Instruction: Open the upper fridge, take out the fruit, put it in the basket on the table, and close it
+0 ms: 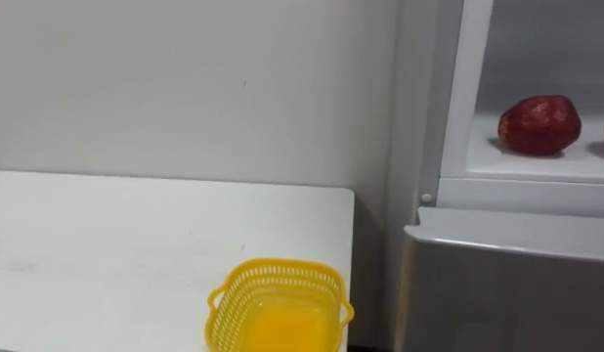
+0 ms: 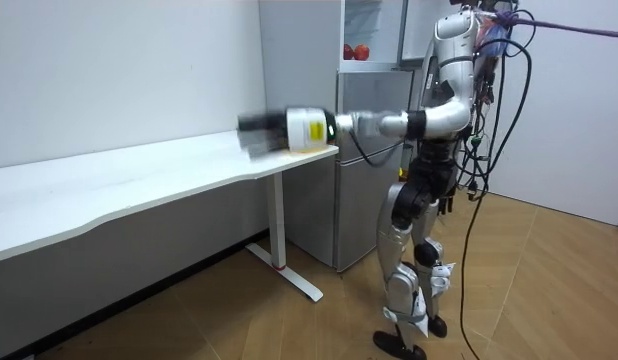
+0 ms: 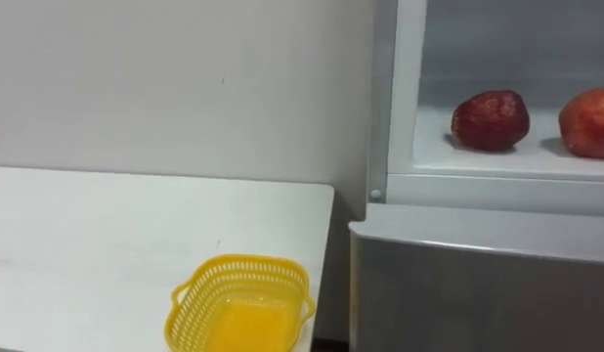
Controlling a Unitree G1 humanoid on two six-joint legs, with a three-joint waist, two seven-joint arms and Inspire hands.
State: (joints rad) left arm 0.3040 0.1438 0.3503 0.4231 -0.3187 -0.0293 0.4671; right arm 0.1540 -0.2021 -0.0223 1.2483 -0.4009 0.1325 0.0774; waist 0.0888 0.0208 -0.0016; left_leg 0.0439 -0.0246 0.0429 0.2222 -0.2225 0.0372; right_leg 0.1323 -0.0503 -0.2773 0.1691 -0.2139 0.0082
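- Nothing retrieved yet: apples (image 3: 490,120) sit on the upper fridge (image 3: 478,186) shelf, and the basket (image 3: 238,262) at the bench (image 3: 107,225) corner is empty
- Left hand (image 2: 259,124) reaches over the bench; its fingers are too blurred to tell their state

No legible txt, nos. or signs are showing anywhere. In the room view a yellow label (image 2: 314,128) is sitting on the robot's outstretched forearm, its print too blurred to read.

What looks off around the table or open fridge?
Nothing stands out. The yellow basket sits upright and empty on the white table near its fridge-side edge; two red apples rest on the fridge shelf.
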